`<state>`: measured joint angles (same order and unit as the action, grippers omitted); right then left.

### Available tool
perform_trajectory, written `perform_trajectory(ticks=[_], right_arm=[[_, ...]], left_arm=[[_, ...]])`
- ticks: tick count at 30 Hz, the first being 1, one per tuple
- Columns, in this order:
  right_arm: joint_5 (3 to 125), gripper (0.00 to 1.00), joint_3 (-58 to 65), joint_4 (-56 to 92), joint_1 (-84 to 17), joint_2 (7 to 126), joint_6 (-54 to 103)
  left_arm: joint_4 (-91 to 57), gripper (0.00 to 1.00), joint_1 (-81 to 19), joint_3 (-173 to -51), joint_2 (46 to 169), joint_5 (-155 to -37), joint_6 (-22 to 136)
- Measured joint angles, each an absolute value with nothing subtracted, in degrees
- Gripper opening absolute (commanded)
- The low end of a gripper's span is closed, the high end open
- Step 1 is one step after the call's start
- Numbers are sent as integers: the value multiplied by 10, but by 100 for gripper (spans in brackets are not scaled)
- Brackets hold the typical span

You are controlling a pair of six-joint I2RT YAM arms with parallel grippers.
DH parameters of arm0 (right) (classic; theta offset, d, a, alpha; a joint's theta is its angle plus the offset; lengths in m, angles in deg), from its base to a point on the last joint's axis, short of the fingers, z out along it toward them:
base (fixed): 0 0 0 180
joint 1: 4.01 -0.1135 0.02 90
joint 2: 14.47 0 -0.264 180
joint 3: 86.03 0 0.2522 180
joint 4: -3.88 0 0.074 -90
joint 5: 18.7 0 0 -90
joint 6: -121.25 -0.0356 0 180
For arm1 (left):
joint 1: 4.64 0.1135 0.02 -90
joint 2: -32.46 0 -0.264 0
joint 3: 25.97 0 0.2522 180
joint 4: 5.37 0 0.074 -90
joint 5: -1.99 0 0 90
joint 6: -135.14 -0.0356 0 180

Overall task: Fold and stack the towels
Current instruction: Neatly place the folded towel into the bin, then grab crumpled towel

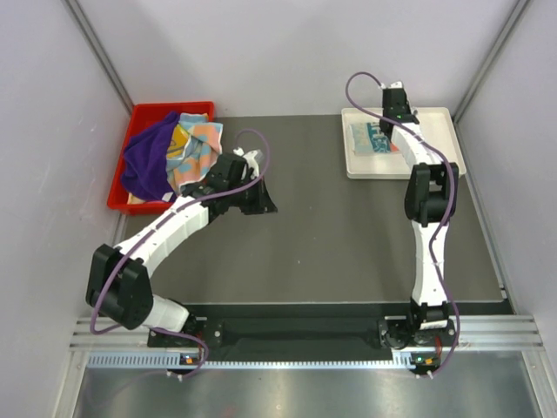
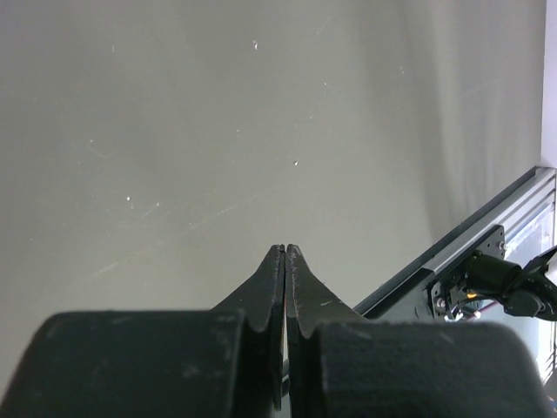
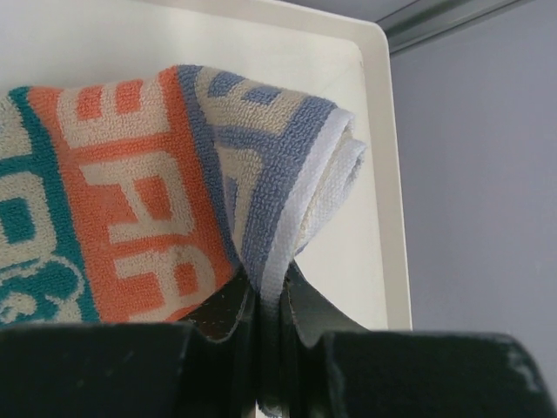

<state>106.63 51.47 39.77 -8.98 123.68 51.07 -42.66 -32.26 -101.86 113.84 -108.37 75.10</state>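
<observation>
**Right gripper [image 3: 270, 300] pinches lettered towel [image 3: 130, 200] in white tray [image 3: 387, 174]**

Fingers clamped on the towel's blue-and-white folded edge. Looped terry, orange and teal block letters; left part cut off by frame. Left gripper [image 2: 285, 254] well left of the tray, fingers pressed together, empty. Purple towel [image 1: 150, 161] and multicoloured towel [image 1: 196, 144] heaped in red bin [image 1: 120, 178], far left of tray, partly hidden by arm.

Dark table [image 1: 331, 235], pale grey walls [image 1: 287, 43]
</observation>
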Motion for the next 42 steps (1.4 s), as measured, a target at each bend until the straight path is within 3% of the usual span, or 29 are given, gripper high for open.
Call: perform_trajectory(ticks=[7,10,11,14,17,24,31,36,42], right_arm=[[1048,10,515,398,-70,1249,515],[1039,34,515,394,-60,1249,512],[1037,47,515,395,-57,1249,510],[1032,66,515,394,-50,1249,509],[1028,74,515,399,-48,1249,500],[980,84,494,444,-47,1186,424],[865,84,310,420,-76,929,289],[818,83,214,363,-179,845,233],[756,81,115,336,-296,861,186]], left_arm=[[-426,0,-323,-1019,1156,-1084,751],[-425,1,-323,-1019,1159,-1085,751],[-425,2,-323,-1019,1160,-1085,751],[-425,10,-323,-1019,1166,-1086,751],[-424,17,-323,-1019,1167,-1085,756],[-429,27,-323,-1046,1174,-1047,765],[-442,38,-300,-1183,1210,-834,765],[-446,43,-228,-1264,1280,-687,764],[-455,47,-131,-1290,1371,-588,754]])
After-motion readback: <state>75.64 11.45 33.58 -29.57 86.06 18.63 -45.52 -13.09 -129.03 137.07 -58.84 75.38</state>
